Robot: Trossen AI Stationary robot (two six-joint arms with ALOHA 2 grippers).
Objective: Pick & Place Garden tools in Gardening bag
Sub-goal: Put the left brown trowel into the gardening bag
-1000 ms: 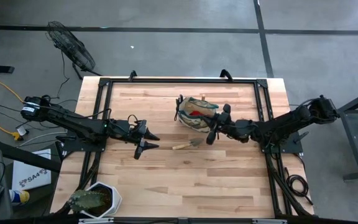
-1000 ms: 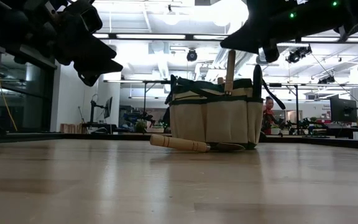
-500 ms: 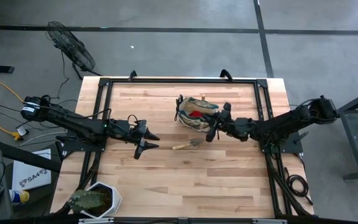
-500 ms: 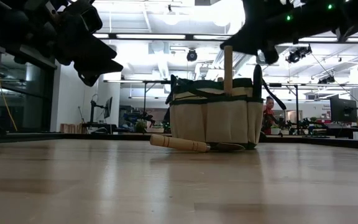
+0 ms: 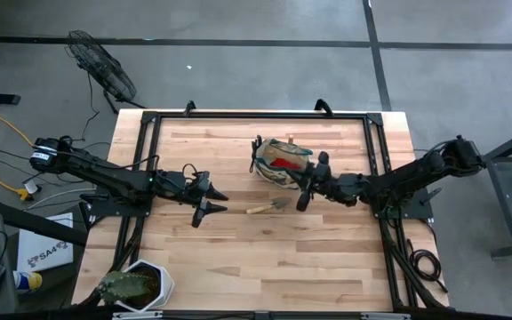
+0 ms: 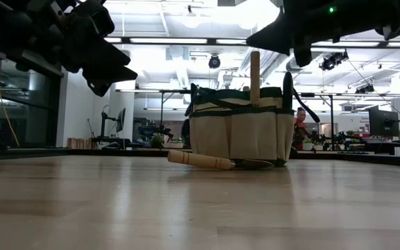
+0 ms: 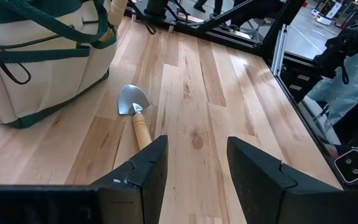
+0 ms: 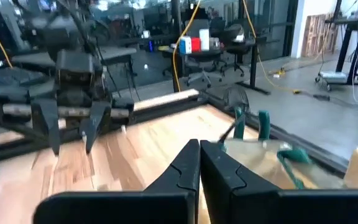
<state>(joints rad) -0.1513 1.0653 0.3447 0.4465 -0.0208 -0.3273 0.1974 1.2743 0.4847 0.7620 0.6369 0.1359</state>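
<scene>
Trowel [image 5: 268, 206] on worktop [image 5: 238, 258] beside gardening bag [image 5: 280, 162]: stiff, light, grip wooden handle; right hand [image 5: 304, 197] closed, empty; left hand [image 5: 204, 197] open, empty.

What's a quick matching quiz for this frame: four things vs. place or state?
1 trowel
2 left gripper
3 right gripper
4 plant pot

A jaws shut, beside the gardening bag
B corner of the table, left arm's side
C lying flat by the gardening bag
D jaws open, over the table's left half

Pairs: 1-C, 2-D, 3-A, 4-B
</scene>
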